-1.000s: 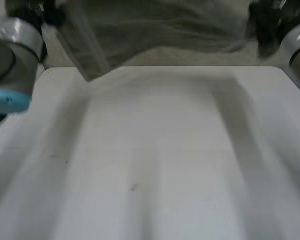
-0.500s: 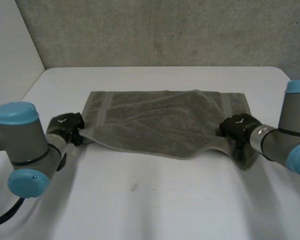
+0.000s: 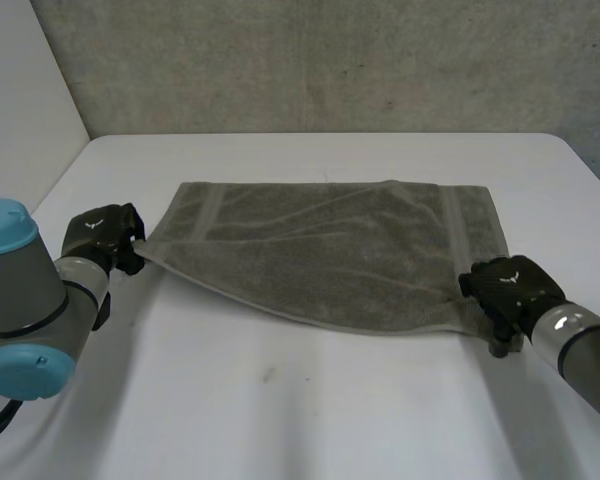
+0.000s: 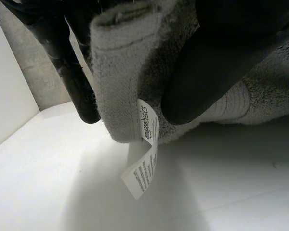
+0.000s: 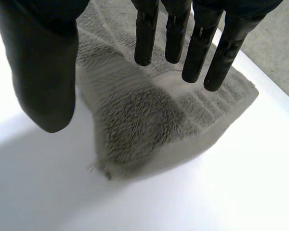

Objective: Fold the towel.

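Comparing with half a second ago: black left hand [image 3: 105,238] now sits further out from the grey rectangular terry towel [image 3: 330,250], and the towel's near-left corner is drawn to a stretched point. Black right hand [image 3: 510,288] has come nearer the camera and further out, and is now at the towel's near-right corner. The towel's near edge sagged in the middle then; it still runs in a curve from one hand to the other. A full second ago the towel was up in the air, blurred; now it lies spread on the white table [image 3: 310,420].

Left hand, wrist view: thumb and fingers are clamped on the towel's corner, with cloth bunched into a roll between them. The corner is held a little off the table. White printed label [image 4: 144,168] hangs from that corner. Grey left arm [image 3: 25,300] comes in on the towel's left side.

Right hand, wrist view: fingers are straight, set well apart from the thumb, hanging over the towel's corner with nothing pinched. The corner lies on the table below the fingertips; contact with the cloth is not clear. Grey right arm [image 3: 580,350] is on the towel's right side.

Count: one towel, one label, two hands, two arms. Grey concrete wall [image 3: 330,60] stands beyond the towel's far edge.
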Controlling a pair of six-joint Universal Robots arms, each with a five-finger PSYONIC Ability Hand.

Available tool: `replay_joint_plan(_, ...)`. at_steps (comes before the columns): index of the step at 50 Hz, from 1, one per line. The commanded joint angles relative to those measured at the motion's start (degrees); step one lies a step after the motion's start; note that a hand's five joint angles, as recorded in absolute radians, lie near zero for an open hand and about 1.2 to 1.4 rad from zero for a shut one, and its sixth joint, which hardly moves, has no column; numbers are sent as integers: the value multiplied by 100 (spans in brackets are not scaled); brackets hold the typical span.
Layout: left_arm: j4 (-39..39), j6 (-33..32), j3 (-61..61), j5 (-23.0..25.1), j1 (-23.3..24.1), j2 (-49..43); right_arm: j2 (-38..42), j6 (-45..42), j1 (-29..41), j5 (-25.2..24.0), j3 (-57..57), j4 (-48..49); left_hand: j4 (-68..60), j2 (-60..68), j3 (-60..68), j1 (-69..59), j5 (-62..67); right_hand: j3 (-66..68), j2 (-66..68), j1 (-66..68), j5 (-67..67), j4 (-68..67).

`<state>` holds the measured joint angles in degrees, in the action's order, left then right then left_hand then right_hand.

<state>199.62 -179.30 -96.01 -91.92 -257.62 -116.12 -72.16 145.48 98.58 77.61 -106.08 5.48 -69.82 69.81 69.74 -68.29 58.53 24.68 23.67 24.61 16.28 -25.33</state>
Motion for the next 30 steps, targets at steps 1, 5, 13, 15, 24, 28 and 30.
replay_joint_plan(1, -11, 9, -41, 7, -8, 106, -272, -161, -366, -281, -501, 366, -1018, 1019, 1026, -1171, 1147, 189, 290, 196, 29, -124)
replay_joint_plan(5, -11, 9, -76, 7, -78, 212, -220, -310, -480, -650, -685, 743, -1018, 1019, 1026, -1171, 1147, 189, 290, 196, 29, -124)
replay_joint_plan(13, -2, 18, -146, 16, -184, 300, 167, -363, -498, -668, -695, 1271, -1018, 1019, 1026, -1171, 1147, 138, 239, 145, -21, -74)
replay_joint_plan(15, -2, 18, -137, 25, -184, 300, 229, -363, -498, -659, -668, 1324, -1018, 1019, 1026, -1171, 1147, 138, 239, 145, -21, -74)
replay_joint_plan(24, -2, 18, -137, 25, -184, 300, 580, -371, -586, -659, -510, 1517, -1018, 1019, 1026, -1171, 1147, 406, 507, 413, 246, -341)
replay_joint_plan(28, -2, 18, -137, 33, -184, 291, 668, -398, -594, -651, -431, 1517, -1018, 1019, 1026, -1171, 1147, 708, 809, 715, 548, -643)
replay_joint_plan(30, -2, 18, -146, 33, -184, 283, 712, -442, -594, -651, -396, 1509, -1018, 1019, 1026, -1171, 1147, 1164, 1265, 1171, 1005, -1100)
